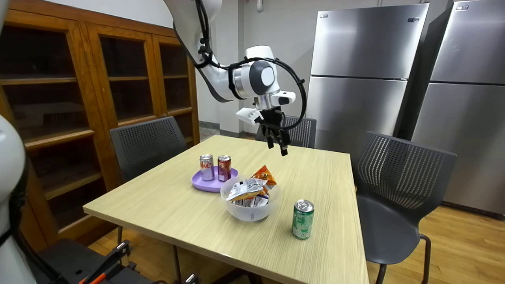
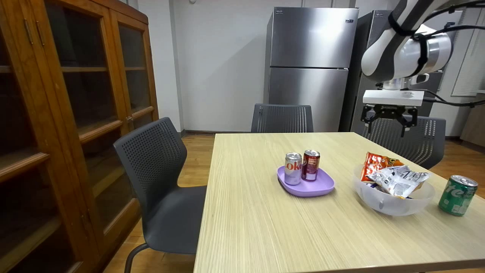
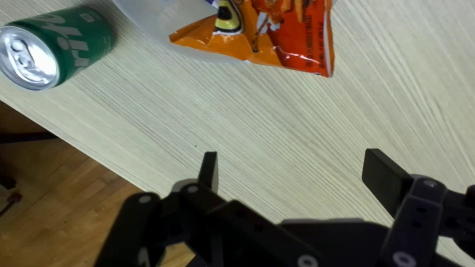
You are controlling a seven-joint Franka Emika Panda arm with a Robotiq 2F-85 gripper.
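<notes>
The snack bag [image 3: 276,37] nearest to the fingers [image 3: 384,180] was orange and red, of shiny, creased foil, with pictures and small text printed on it. In the wrist view its upper part was cut by the border. It stood in a translucent, whitish bowl [image 1: 252,213], beside a silver packet [image 1: 247,187], and one pointed corner rose above the rim. The bowl was on the pale worktop [image 1: 165,205], between a green can [image 1: 303,219] and a purple plate [image 1: 213,186], which carried a silver can [image 1: 206,167] and a dark red can [image 1: 224,168].

The fingers were spread wide, and the worktop could be seen through the gap. They hung in the air, higher than the snack bag and apart from it; in the wrist view it lay beyond their tips, towards the top border.
</notes>
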